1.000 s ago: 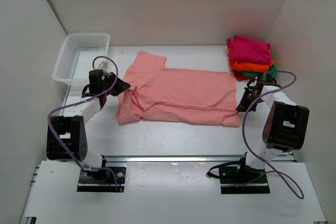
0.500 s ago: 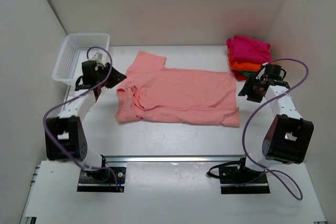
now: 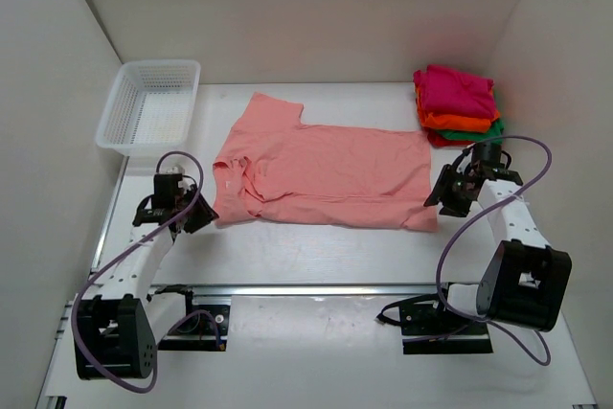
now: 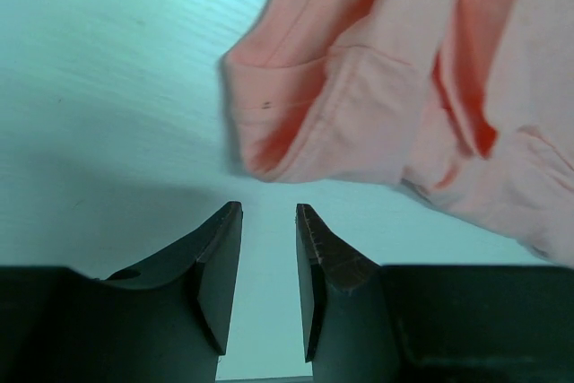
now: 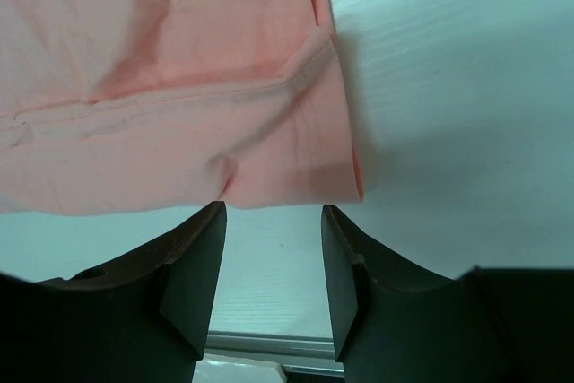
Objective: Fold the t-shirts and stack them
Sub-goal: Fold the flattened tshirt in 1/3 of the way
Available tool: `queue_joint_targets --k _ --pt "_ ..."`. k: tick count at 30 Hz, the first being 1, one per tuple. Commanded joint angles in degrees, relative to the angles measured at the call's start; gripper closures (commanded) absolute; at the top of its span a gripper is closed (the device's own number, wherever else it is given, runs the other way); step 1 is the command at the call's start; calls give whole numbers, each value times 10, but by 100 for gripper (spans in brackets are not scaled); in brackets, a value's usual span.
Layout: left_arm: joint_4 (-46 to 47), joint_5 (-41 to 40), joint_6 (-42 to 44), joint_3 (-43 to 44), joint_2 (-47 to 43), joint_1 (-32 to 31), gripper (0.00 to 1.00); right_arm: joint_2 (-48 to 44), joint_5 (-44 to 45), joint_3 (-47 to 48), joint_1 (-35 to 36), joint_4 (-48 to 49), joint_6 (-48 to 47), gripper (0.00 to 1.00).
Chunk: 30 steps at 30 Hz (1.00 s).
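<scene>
White laminate table [image 3: 316,248], boxed in by plain white walls at 9, 12 and 3 o'clock. A metal rail [image 3: 316,288] crosses the 6 o'clock edge in front of the arm bases.

Salmon-pink t-shirt [image 3: 321,174] lies spread flat mid-table, collar end toward 9 o'clock, hem toward 3 o'clock, one sleeve pointing to approx. 11. A long crease runs along its 6 o'clock side.

Folded stack sits in the 2 o'clock corner: magenta t-shirt [image 3: 455,91] on top, orange t-shirt [image 3: 462,123] under it, green t-shirt [image 3: 495,130] showing only as a sliver at the stack's 4 o'clock edge. More red-pink cloth shows at the bottom, can't tell what it is.

White mesh basket [image 3: 150,107] is at 10 o'clock, well apart from the shirt.

Left gripper [image 4: 269,213] is low over bare table at the shirt's 8 o'clock corner. Its fingers are parted by a narrow gap w/ nothing between them, and the collar edge lies just ahead, not touched.

Right gripper [image 5: 273,213] is at the shirt's 4 o'clock corner with a wider gap, holding nothing — its tips are just over the shirt's edge at the hem corner.
</scene>
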Motion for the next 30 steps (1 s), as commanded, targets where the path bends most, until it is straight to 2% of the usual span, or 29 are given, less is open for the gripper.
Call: queue_joint_targets --k 1,7,11,17,22,30 --pt "-19 -48 -16 -5 6 -1 58 -20 -7 -9 4 1 7 56" --pt "18 -68 -55 -44 -7 6 57 -28 -6 -14 -1 3 -3 56" --pt "61 -46 -81 -63 18 5 56 -28 -10 -14 -4 2 -4 57" --pt "107 -75 -117 -70 28 0 56 -25 -10 -18 2 7 -5 57" --pt "106 -83 -106 -60 21 11 60 -21 -9 -19 -10 8 -8 58" --pt "139 -70 -127 -81 22 10 61 -13 -7 -25 1 14 -5 58"
